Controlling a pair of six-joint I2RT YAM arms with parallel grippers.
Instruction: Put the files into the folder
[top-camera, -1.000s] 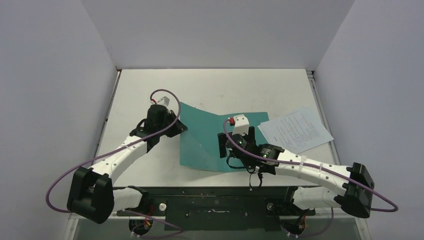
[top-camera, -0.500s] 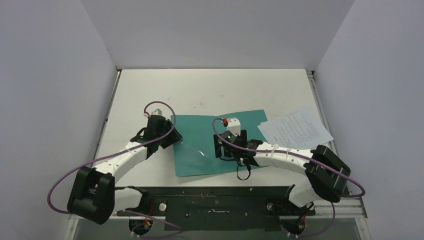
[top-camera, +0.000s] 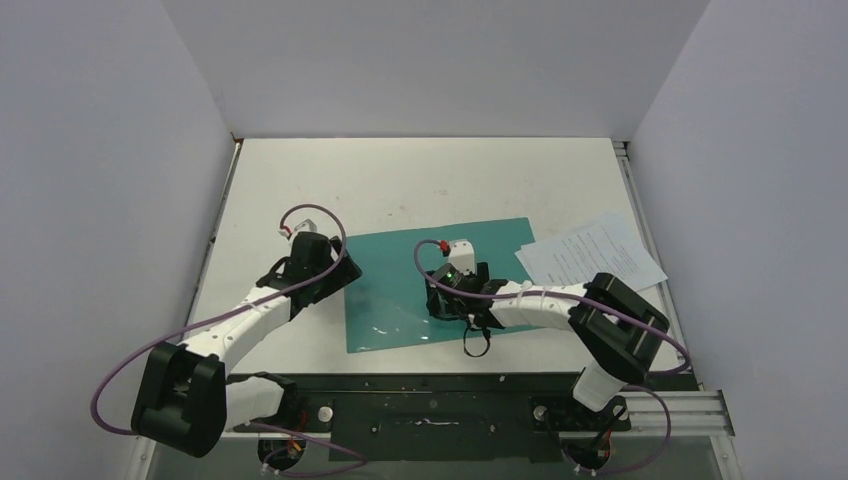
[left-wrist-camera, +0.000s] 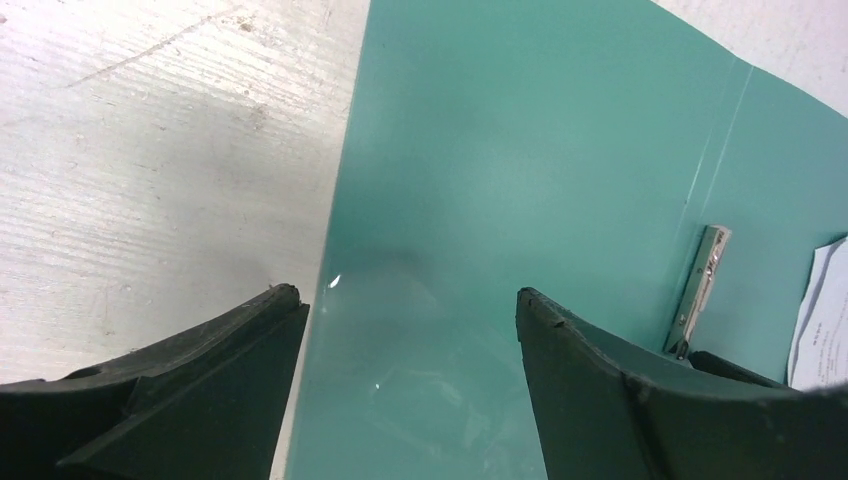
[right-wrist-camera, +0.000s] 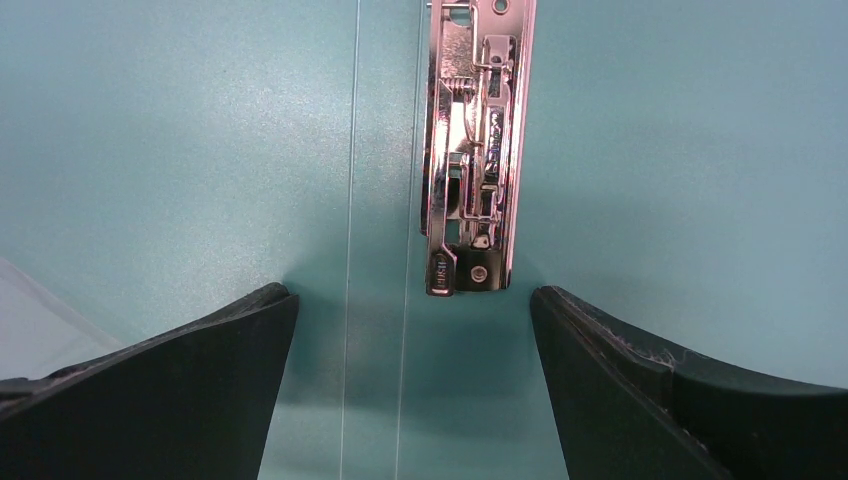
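Observation:
The teal folder (top-camera: 395, 305) lies open and flat in the middle of the table. Its silver clip (right-wrist-camera: 470, 150) runs beside the spine crease. My left gripper (top-camera: 343, 272) is open at the folder's left edge (left-wrist-camera: 340, 200): one finger is over the bare table, the other over the teal card, and nothing is between them. My right gripper (top-camera: 452, 300) is open just above the spine, with the clip's near end between its fingertips (right-wrist-camera: 410, 292), untouched. The files (top-camera: 595, 258), white printed sheets, lie at the folder's right edge, outside it.
The white table (top-camera: 420, 175) stretches behind the folder to the back wall. A metal rail (top-camera: 625, 150) runs along the table's right side. The right arm's elbow (top-camera: 620, 320) hangs over the table's near right part, close to the files.
The left gripper, shut on the raised left cover a second ago, has lowered it flat and opened. The right gripper has come down to the folder, and its elbow has folded in.

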